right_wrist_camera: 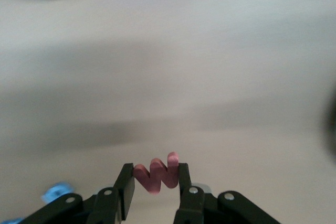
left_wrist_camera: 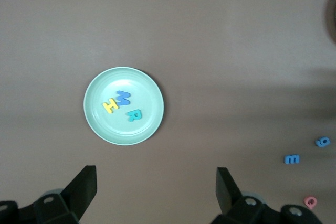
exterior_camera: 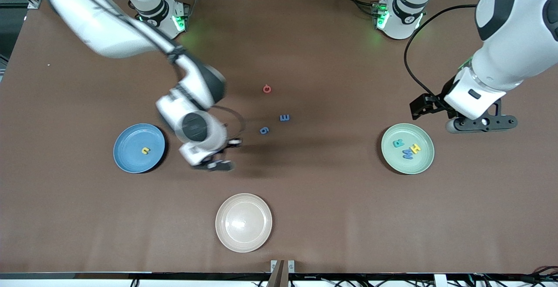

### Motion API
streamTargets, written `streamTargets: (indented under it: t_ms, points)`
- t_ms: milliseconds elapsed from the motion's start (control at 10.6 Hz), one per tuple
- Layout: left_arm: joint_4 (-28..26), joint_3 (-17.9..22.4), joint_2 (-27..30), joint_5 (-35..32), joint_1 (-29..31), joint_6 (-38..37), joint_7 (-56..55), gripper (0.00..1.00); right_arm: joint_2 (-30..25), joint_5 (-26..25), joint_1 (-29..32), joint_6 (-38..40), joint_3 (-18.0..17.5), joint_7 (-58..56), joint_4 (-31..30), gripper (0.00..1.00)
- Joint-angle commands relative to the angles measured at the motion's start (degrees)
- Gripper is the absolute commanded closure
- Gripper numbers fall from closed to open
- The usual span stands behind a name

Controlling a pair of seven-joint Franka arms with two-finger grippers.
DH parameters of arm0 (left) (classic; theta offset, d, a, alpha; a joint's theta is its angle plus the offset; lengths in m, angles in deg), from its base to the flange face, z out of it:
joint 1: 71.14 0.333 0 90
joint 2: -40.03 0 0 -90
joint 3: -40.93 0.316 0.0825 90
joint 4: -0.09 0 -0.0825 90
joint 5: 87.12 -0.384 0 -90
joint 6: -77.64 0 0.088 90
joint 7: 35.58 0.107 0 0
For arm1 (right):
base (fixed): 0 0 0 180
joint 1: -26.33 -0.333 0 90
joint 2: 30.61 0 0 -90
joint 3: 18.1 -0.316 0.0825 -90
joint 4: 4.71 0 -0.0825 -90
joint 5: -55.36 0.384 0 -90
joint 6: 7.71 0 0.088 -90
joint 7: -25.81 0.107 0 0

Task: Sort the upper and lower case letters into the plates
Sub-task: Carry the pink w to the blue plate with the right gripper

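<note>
While a red letter [right_wrist_camera: 156, 174] is pinched between the fingers of the right gripper [exterior_camera: 216, 155], seen at centre-left of the front view over bare table between the blue plate [exterior_camera: 124, 158] and the loose letters, it is judged to be in transit to a plate. At the left of the frame the blue plate already holds a yellow letter [exterior_camera: 145, 150]. Lower centre, a cream plate [exterior_camera: 226, 234] is left unused. In the middle, a red ring letter [exterior_camera: 267, 88] and two blue letters [exterior_camera: 284, 117] [exterior_camera: 264, 130] lie unsorted. At the right, the green plate [exterior_camera: 394, 160] carries three capitals. Above it in the frame the left gripper [exterior_camera: 481, 122] waits, fingers spread, holding nothing.
</note>
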Motion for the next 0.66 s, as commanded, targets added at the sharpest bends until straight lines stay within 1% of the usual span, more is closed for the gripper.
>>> streamTargets:
  t_ms: [0,94,188,377,471,565]
  points:
    - [-0.4,-4.6,0.5,-1.3,-0.3,-0.8,-4.5,0.0,-2.9,0.2,6.1,6.9,1.7,-6.3,-1.7,1.0]
    - [-0.7,-7.8,0.1,-1.2,-0.3,-0.8,-6.6,0.0,-4.2,0.9,6.5,7.7,5.1,-10.5,-1.7,1.0]
    - [-0.9,-11.3,-0.5,-1.1,-0.4,-0.8,-8.1,0.0,-5.6,0.9,7.0,8.1,7.8,-13.8,-1.8,1.0]
    - [-0.8,-19.0,-2.8,-1.1,-0.7,0.2,-11.3,0.0,-5.7,1.0,7.7,7.5,11.9,-16.4,-1.9,1.0]
    - [-1.0,-21.7,-4.3,-1.3,-1.9,1.8,-12.9,0.0,-5.7,1.1,7.8,6.8,13.9,-17.4,-2.0,1.0]
    - [-1.8,-22.3,-6.1,-1.7,-4.9,4.1,-15.2,0.0,-5.7,1.6,7.8,6.0,15.0,-18.2,-3.1,1.0]
